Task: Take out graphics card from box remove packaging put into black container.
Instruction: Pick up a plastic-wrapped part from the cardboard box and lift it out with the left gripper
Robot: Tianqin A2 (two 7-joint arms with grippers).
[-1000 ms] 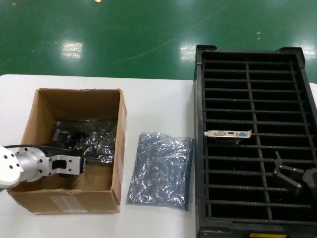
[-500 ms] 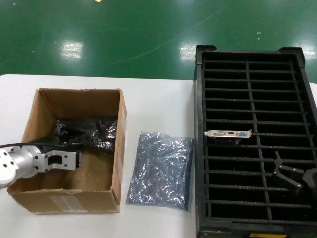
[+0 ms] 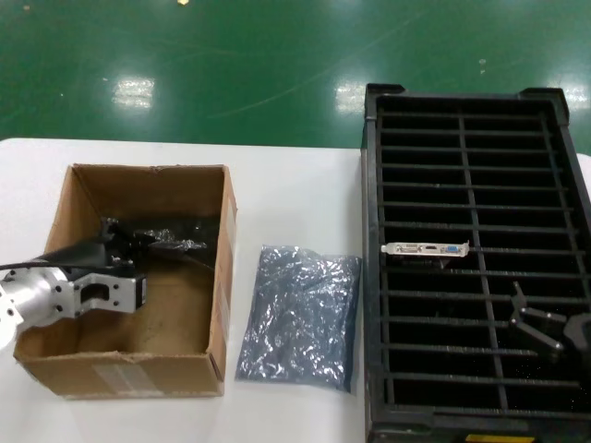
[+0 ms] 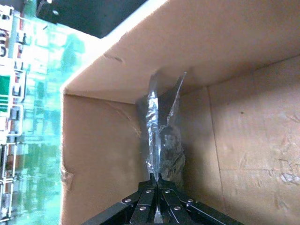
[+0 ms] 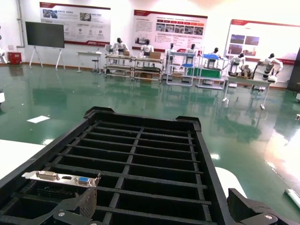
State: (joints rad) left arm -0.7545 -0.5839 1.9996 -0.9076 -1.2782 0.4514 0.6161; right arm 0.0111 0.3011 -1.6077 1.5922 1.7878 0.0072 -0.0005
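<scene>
The brown cardboard box point(image 3: 212, 305) stands open on the left of the white table. My left gripper point(image 3: 114, 242) is inside it, shut on the edge of a shiny antistatic bag point(image 3: 166, 242) and holding it off the box floor. In the left wrist view the jaws point(image 4: 158, 177) are pinched on the bag point(image 4: 161, 126), which hangs edge-on with something dark inside. One bare graphics card point(image 3: 427, 249) stands in a slot of the black container point(image 3: 374, 185); it also shows in the right wrist view point(image 5: 62, 178). My right gripper point(image 3: 545, 328) is open and empty above the container's near right slots.
An empty crinkled antistatic bag point(image 3: 300, 314) lies flat on the table between the box and the container. The green floor lies beyond the table's far edge. The box walls point(image 4: 108, 154) stand close around my left gripper.
My left gripper has drawn back towards the box's left side and risen. The bag has come up off the box floor and turned edge-on. The right arm has not moved.
</scene>
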